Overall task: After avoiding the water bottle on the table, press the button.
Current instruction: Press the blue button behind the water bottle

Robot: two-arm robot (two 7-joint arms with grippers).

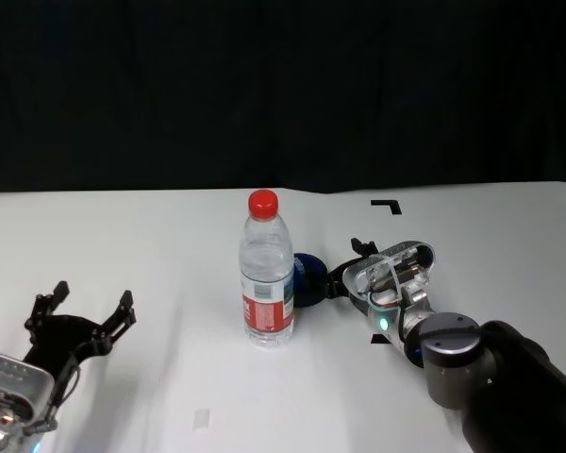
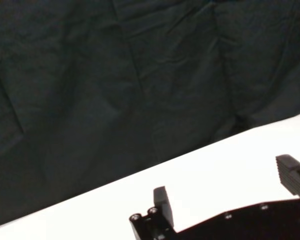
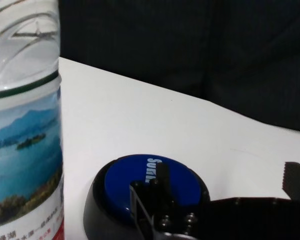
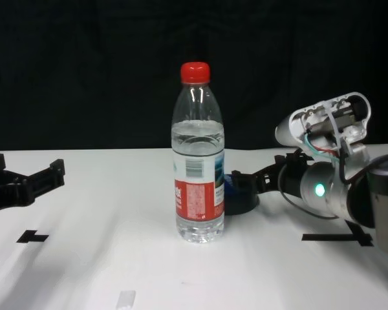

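1. Right gripper [image 1: 344,274]: reaching in from the robot's right, low over the table. Its jaws stand apart with nothing between them. In the right wrist view [image 3: 222,182] one finger [image 3: 162,177] lies over the near part of the blue dome, while the other finger [image 3: 296,179] sits off to the side over bare white surface. Whether the finger over the dome actually touches it cannot be told.

2. Button [image 1: 307,278]: a low dark blue dome with white lettering on a black base [image 3: 97,210], directly under and ahead of the right gripper's fingertips. In the chest view [image 4: 236,194] it is partly hidden behind the bottle.

3. Water bottle [image 1: 267,274]: upright, clear, with a red cap [image 4: 195,71] and a red, white and blue label. It stands just beside the button, on the side away from the right gripper, which is near it but apart from it. The right wrist view shows its label [image 3: 22,160] close alongside the dome.

4. Table [image 1: 151,245]: a wide white surface carrying everything listed here. A black tape corner mark [image 1: 387,205] lies beyond the right gripper, and a tape cross [image 4: 336,237] lies under the right forearm.

5. Left gripper [image 1: 80,316]: well apart from the bottle at the robot's left, fingers spread wide and holding nothing, low over the table. The left wrist view shows both of its fingertips [image 2: 162,202] over bare table.

6. Backdrop [image 1: 283,94]: a dark cloth behind the table's far edge.
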